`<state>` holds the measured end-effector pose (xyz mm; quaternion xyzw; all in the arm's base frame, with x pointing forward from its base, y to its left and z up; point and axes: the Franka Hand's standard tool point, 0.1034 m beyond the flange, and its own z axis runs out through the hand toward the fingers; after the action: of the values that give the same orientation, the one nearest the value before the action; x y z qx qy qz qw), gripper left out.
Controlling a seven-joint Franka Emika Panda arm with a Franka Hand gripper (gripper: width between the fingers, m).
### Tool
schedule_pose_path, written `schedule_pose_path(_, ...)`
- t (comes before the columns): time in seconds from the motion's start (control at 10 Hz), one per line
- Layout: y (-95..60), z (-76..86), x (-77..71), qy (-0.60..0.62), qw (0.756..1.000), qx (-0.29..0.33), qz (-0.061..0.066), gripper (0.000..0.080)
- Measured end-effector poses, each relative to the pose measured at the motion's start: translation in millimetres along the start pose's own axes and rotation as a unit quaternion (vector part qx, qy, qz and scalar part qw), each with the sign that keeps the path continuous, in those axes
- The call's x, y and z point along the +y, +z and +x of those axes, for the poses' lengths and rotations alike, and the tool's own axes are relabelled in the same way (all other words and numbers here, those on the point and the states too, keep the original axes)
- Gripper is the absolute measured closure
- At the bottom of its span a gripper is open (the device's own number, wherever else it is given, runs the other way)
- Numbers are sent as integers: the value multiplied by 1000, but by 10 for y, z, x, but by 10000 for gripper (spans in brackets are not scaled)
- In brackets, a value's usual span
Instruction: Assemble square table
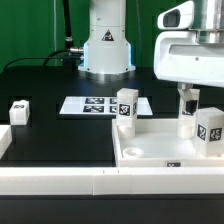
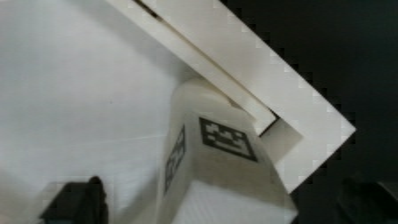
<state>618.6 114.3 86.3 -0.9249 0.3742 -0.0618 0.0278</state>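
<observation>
Black bench: gripper (image 1: 188, 107) straddles a leg (image 2: 228, 170) at the tabletop (image 1: 150, 148) corner, clamped or not, can't tell. Light, rigid, probably slick; pinch its flat sides.

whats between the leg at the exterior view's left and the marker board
Nothing: only bare black table separates that leg from the marker board, as the exterior view shows.
</observation>
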Motion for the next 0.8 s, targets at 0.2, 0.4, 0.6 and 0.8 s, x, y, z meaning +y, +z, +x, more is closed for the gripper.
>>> schedule_pose_path(0.2, 1, 38, 28, -118, 993, 2, -3, 151)
schedule_pose_path(0.4, 1, 43, 31, -231, 973, 5, -9, 151)
schedule_pose_path(0.6, -8, 45, 13, -322, 947, 6, -11, 151)
schedule_pose_path(0.8, -9, 61, 22, -391, 920, 8, -14, 151)
